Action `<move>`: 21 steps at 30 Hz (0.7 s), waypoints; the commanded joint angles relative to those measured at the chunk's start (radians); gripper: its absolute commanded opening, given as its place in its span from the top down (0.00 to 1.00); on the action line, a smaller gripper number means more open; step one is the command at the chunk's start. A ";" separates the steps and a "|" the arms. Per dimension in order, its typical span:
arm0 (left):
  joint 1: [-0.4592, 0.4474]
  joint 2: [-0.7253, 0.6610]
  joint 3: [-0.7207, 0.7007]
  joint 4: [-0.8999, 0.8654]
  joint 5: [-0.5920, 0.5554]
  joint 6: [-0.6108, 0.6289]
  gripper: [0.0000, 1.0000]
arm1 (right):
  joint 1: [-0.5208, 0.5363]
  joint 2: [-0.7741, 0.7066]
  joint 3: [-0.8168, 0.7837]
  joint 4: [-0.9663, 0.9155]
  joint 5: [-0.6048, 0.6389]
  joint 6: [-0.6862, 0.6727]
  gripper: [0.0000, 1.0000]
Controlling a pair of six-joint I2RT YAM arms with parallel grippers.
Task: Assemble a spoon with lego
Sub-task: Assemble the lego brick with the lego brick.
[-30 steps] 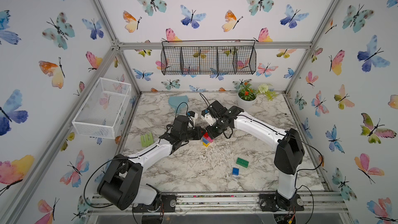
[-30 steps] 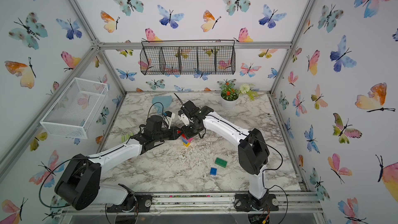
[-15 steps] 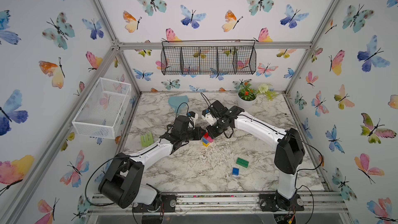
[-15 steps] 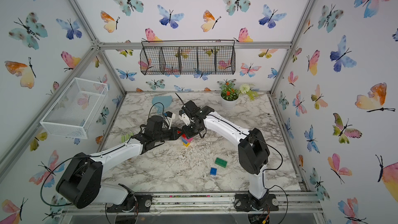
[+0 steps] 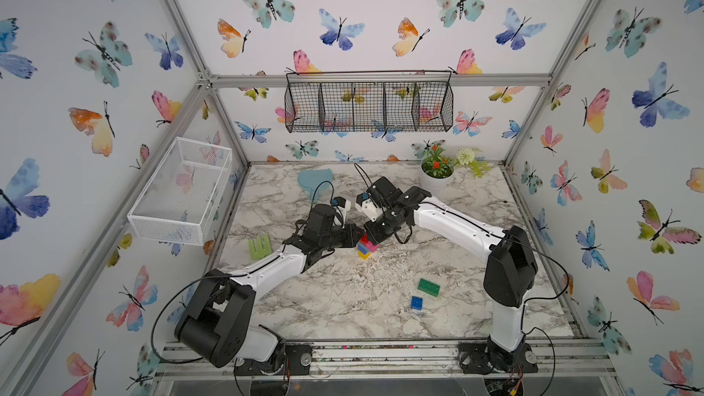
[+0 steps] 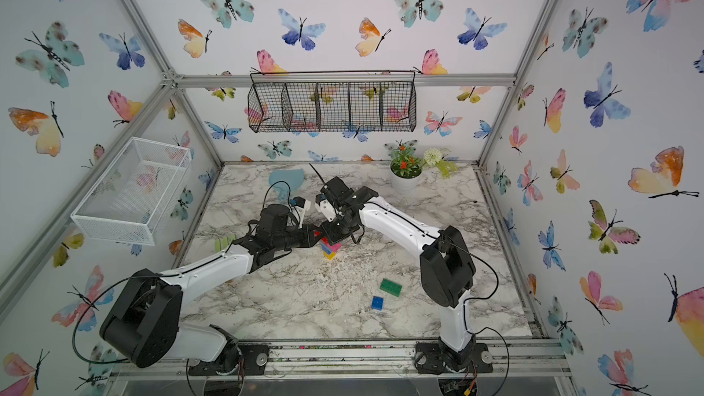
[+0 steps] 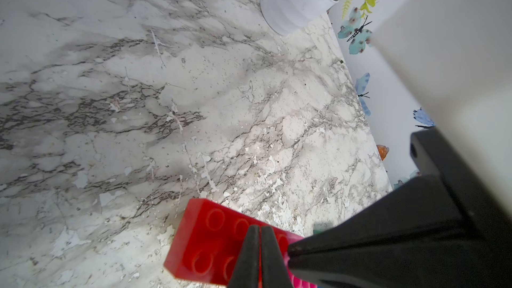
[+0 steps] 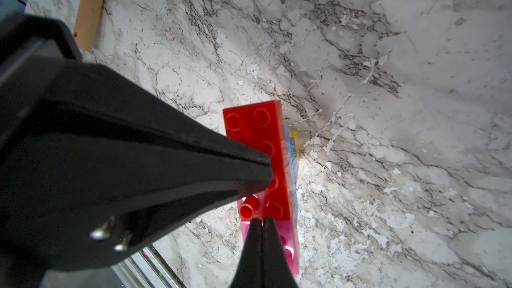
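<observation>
A: Top views: part-built spoon [image 5: 365,250] mid-worktop [image 5: 343,299]; left pincer [image 5: 356,237] and right pincer [image 5: 375,238] meet over it.
B: Left wrist: left tips pressed together, empty, over its red brick [image 7: 210,239].
A: Right wrist: right pincer likewise closed, empty; brick's long axis runs straight away from it.

Brick stack [image 5: 366,248] sits mid surface [image 5: 335,310]. Long brick [image 5: 428,286] + small brick [image 5: 416,302] lie nearer the front, right of stack, just beside each other. Pronged utensil [image 5: 260,246] at left edge. Paddle [image 5: 314,180] back left, plant pot [image 5: 435,180] back right. Wire basket [image 5: 368,106] hangs on back wall.
</observation>
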 commanded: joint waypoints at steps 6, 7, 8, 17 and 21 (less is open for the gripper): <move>-0.005 -0.040 0.021 -0.003 0.021 -0.003 0.88 | 0.003 0.026 0.028 0.013 -0.026 0.012 0.98; -0.005 -0.043 0.023 -0.005 0.021 -0.004 0.88 | 0.003 0.028 0.028 0.014 -0.025 0.014 0.98; -0.006 -0.047 0.023 -0.006 0.020 -0.007 0.88 | 0.003 0.030 0.028 0.015 -0.026 0.014 0.98; 0.007 -0.138 0.023 -0.023 -0.005 -0.031 0.79 | 0.003 0.011 0.049 0.013 -0.027 0.017 0.97; 0.038 -0.207 0.028 -0.040 -0.006 -0.048 0.69 | 0.003 -0.032 0.051 0.031 -0.028 0.030 0.92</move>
